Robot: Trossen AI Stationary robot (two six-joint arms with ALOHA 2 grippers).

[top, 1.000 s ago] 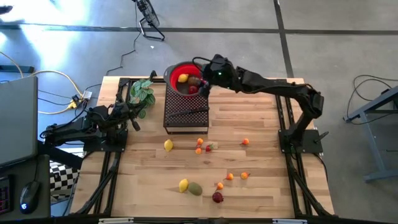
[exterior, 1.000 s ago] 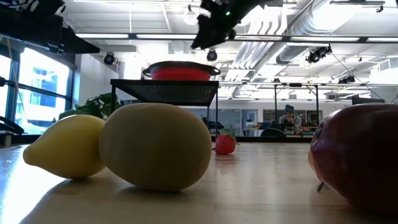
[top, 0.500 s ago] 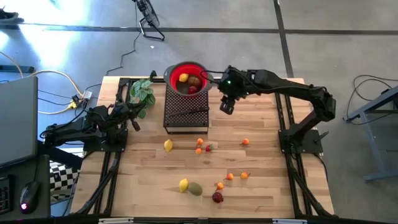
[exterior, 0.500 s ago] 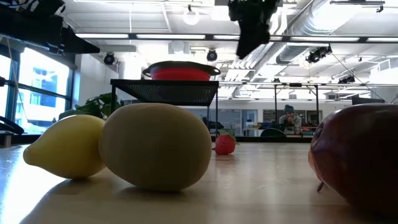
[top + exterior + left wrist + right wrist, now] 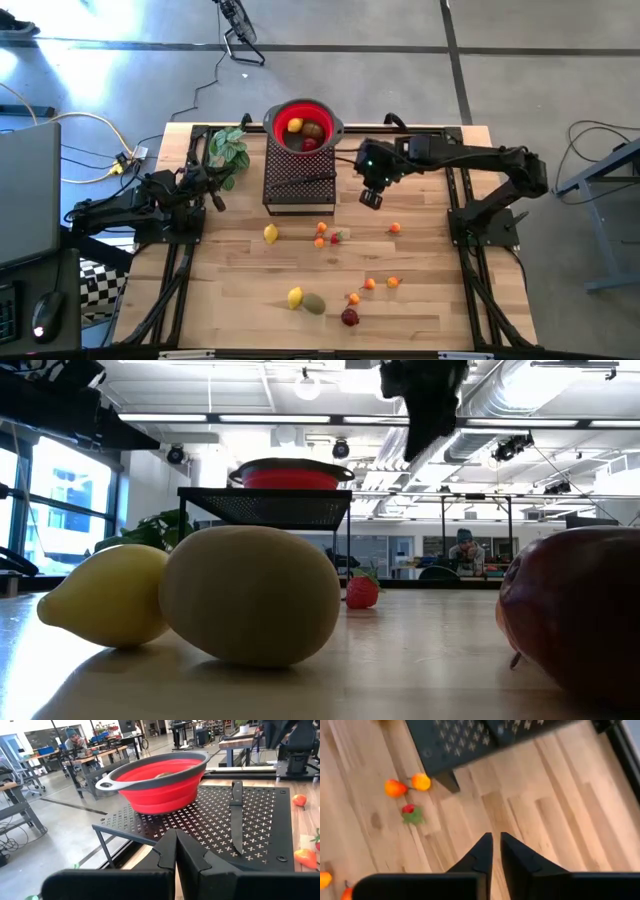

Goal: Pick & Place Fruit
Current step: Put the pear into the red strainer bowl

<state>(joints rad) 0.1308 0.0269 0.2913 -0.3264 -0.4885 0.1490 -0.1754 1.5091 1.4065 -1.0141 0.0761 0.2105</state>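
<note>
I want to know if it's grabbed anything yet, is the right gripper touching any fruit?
Apart. The right wrist view shows the right gripper over bare wood, nothing between its fingers, the strawberry well clear.

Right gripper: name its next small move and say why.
Probably travel toward the orange fruit on the table and open. The right gripper hangs nearly shut and empty beside the black rack, the red bowl holds three fruits, and this one lies nearest.
</note>
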